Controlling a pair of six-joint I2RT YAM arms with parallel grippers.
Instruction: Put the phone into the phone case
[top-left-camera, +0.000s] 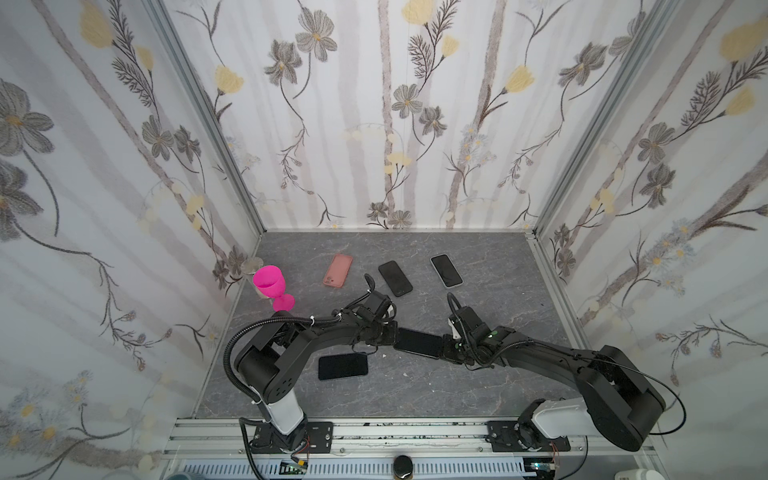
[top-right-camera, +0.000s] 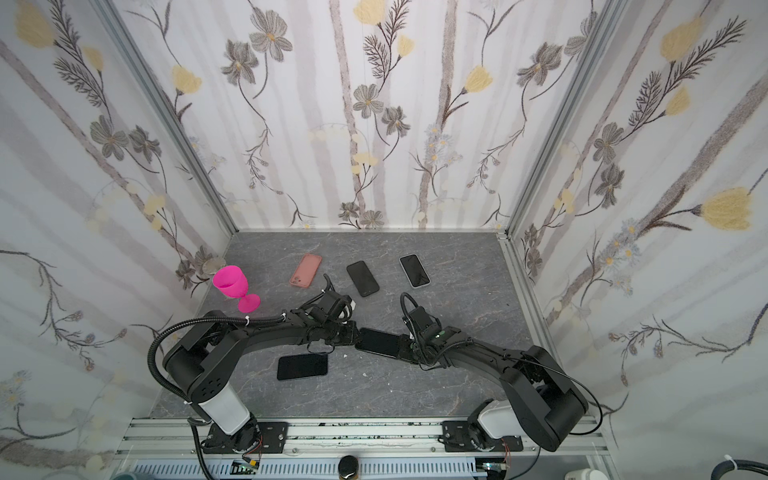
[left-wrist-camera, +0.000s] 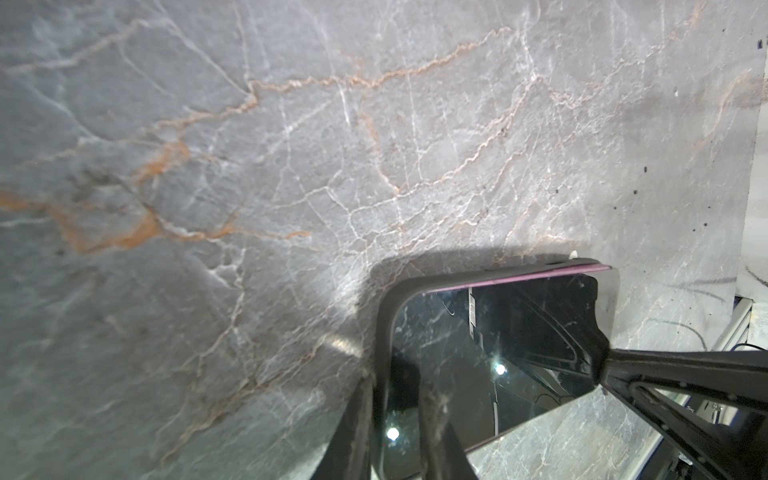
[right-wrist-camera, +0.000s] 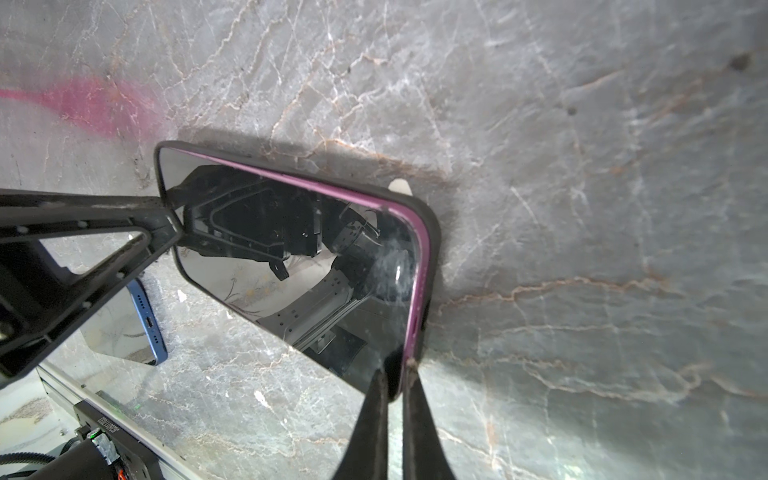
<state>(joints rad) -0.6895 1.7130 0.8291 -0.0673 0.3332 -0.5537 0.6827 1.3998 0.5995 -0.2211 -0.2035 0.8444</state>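
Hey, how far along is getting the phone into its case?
Done: the phone sits partly in the black case. In hand: left gripper and right gripper pinch its ends. To do: its purple edge shows outside the rim, so pressing it home remains.

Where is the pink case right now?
In both top views the pink case lies at the far left of the table, between the goblet and a black phone.

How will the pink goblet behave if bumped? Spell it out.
The pink goblet looks top-heavy, with a wide cup over a thin stem, so it probably tips easily. Being round, it would likely roll in a curve. It looks like light plastic, so it is unlikely to shatter.
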